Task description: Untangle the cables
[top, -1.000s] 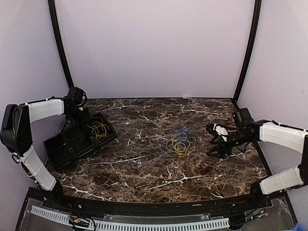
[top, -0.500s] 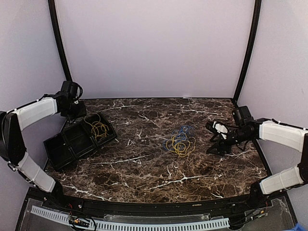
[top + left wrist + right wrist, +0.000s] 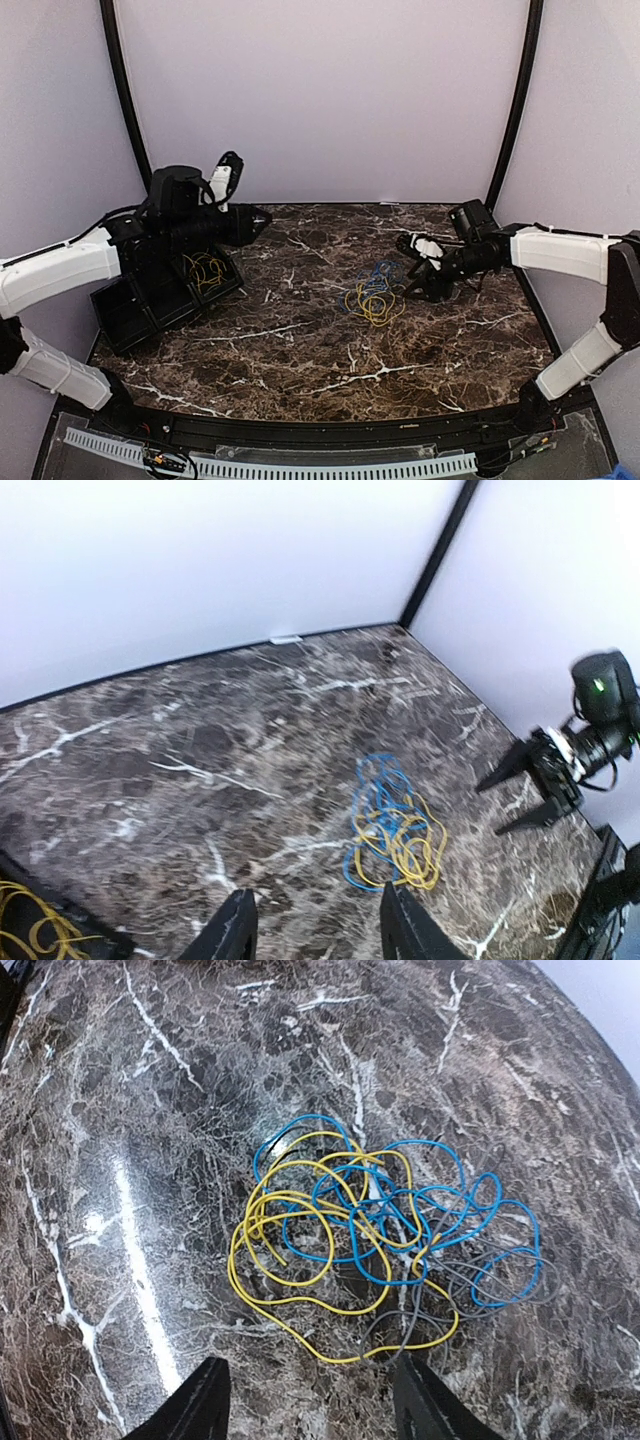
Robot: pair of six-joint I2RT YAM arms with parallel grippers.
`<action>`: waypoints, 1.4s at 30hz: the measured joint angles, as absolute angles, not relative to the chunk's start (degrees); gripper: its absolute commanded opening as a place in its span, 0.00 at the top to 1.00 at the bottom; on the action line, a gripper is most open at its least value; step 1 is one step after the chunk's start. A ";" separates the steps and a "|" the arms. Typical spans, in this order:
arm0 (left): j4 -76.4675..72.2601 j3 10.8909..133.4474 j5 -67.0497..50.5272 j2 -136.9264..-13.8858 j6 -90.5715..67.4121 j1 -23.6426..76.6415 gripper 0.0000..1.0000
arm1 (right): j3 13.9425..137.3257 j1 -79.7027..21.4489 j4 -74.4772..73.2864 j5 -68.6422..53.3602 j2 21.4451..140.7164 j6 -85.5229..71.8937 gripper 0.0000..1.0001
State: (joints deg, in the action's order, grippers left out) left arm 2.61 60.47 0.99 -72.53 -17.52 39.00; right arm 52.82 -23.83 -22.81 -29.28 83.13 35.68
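On marble table (image 3: 300, 350), cables (image 3: 375, 295), walls (image 3: 320, 100) seemingly lilac

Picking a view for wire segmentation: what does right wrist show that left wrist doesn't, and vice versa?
Right wrist only: a thin grey wire woven through the tangle, seen close from above. Left wrist only: the right pincer seen from a distance, jaws open and apart from the wires, plus a loose yellow cable in the black tray. Both: the yellow and blue loops of that tangle lying on the marble table, gripped by nothing.
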 measured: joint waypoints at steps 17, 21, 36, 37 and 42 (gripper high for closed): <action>-8.86 51.24 0.38 -87.13 -28.08 53.32 0.58 | 58.67 -27.44 -23.55 -27.68 99.09 33.15 0.54; -9.28 51.03 0.38 -87.20 -28.56 53.54 0.58 | 58.67 -29.67 -24.32 -27.55 99.09 34.65 0.56; -9.50 50.39 -0.64 -87.20 -30.04 53.54 0.58 | 62.00 -33.28 -25.02 -20.47 101.97 31.99 0.62; -9.50 50.39 -0.71 -87.20 -30.09 53.54 0.58 | 62.02 -33.19 -25.08 -20.05 101.97 31.57 0.59; -9.50 50.39 -1.08 -87.20 -30.30 53.54 0.58 | 64.82 -32.23 -25.87 -18.44 102.87 29.02 0.55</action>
